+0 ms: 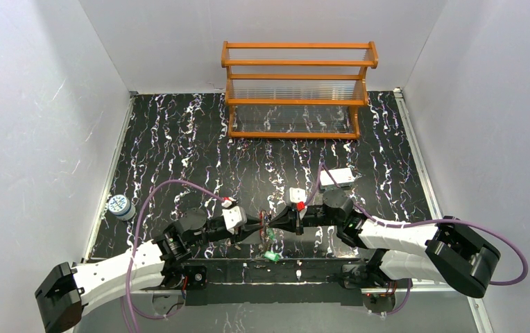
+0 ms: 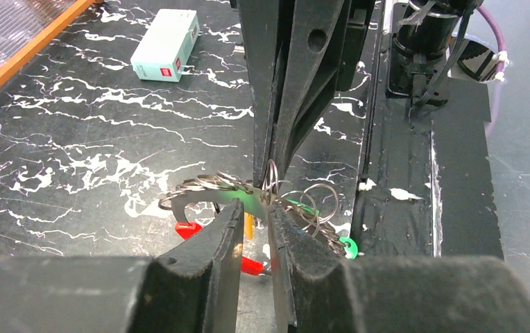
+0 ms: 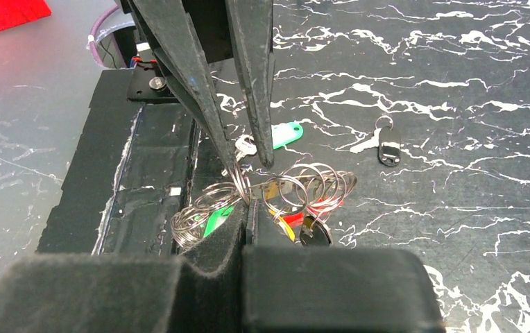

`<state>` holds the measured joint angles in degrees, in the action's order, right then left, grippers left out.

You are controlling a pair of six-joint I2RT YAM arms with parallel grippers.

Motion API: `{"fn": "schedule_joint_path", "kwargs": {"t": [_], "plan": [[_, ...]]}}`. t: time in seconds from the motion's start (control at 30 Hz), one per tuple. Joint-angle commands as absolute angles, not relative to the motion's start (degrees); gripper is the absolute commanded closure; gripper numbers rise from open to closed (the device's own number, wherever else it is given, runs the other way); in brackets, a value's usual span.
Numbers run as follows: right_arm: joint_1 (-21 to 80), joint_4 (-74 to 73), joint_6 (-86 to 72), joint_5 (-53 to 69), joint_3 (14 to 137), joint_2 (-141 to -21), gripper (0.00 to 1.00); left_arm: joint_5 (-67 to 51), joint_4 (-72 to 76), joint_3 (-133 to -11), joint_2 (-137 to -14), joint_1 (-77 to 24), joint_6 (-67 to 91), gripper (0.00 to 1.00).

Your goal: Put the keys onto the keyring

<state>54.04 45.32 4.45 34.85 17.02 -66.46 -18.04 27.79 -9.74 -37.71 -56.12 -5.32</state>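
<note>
My two grippers meet tip to tip near the table's front edge over a tangle of wire rings, the keyring (image 1: 268, 236). My left gripper (image 2: 255, 208) is nearly shut on a flat metal strip (image 2: 207, 198) of that tangle. My right gripper (image 3: 248, 201) is shut on several wire rings (image 3: 238, 182). Red band parts (image 2: 188, 229), a yellow key (image 2: 248, 225) and a green key (image 3: 217, 220) hang under the rings. A second green key (image 3: 286, 133) (image 1: 271, 257) lies loose on the table, under my left gripper.
A white box (image 1: 336, 178) lies behind the right arm. A blue-and-white roll (image 1: 118, 206) sits at the left edge. A wooden rack (image 1: 297, 90) stands at the back. A small black tag on a ring (image 3: 388, 149) lies on the table.
</note>
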Motion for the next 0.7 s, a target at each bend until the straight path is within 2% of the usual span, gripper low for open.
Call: {"fn": "schedule_joint_path", "kwargs": {"t": [0.0,0.33,0.57,0.67], "plan": [[54.3,47.3,3.6,34.3,18.1,-65.6,0.99,-18.7,31.8,-8.6,-37.1,-56.6,-4.5,0.82],[54.2,47.3,2.9,34.2,18.4,-65.5,0.99,-18.9,32.9,-8.8,-39.2,-56.9,-4.1,0.86],[54.2,47.2,2.7,34.5,18.5,-65.6,0.99,-18.3,34.2,-9.0,-40.5,-57.1,-4.4,0.99],[54.3,46.9,2.7,34.6,18.7,-65.7,0.99,-17.8,34.4,-9.3,-40.2,-57.2,-4.3,1.00]]}}
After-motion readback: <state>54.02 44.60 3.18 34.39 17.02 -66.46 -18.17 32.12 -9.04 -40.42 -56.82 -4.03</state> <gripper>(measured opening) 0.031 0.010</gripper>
